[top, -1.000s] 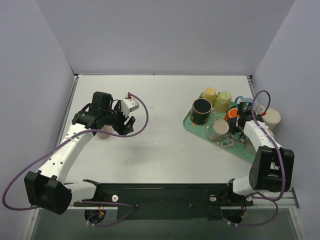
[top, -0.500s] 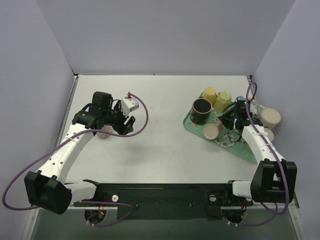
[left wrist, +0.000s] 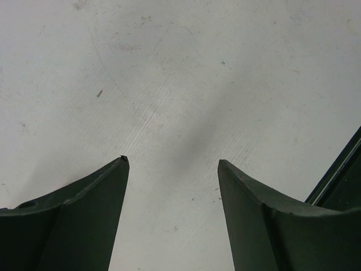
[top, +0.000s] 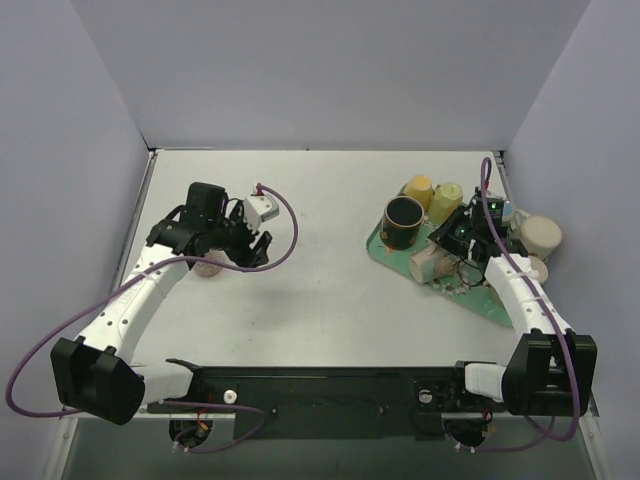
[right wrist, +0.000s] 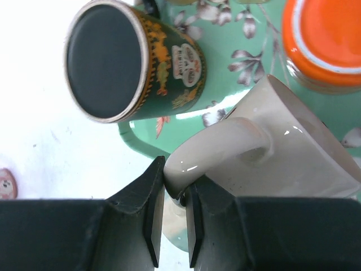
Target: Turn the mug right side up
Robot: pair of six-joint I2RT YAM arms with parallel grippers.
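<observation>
The beige mug (top: 428, 264) lies tilted on its side over the near left part of the green tray (top: 381, 247). My right gripper (top: 450, 243) is shut on its handle. In the right wrist view the fingers (right wrist: 151, 209) pinch the handle loop, and the mug's body (right wrist: 293, 164) stretches off to the right above the tray (right wrist: 144, 141). My right gripper's own jaws (right wrist: 175, 197) sit at the bottom of that view. My left gripper (top: 255, 250) is open and empty over bare table at the left, as the left wrist view (left wrist: 172, 164) also shows.
A dark green patterned mug (top: 403, 220) stands upright on the tray, close to the beige mug (right wrist: 130, 62). Two yellow cups (top: 432, 192) stand at the tray's back. An orange cup (right wrist: 324, 42) is on the tray. A beige cup (top: 541, 237) stands at far right. A small pink disc (top: 208, 266) lies under the left arm.
My right gripper has swung left and back with the beige mug in it. The mug has tipped from standing on the tray onto its side. The left arm has not moved.
</observation>
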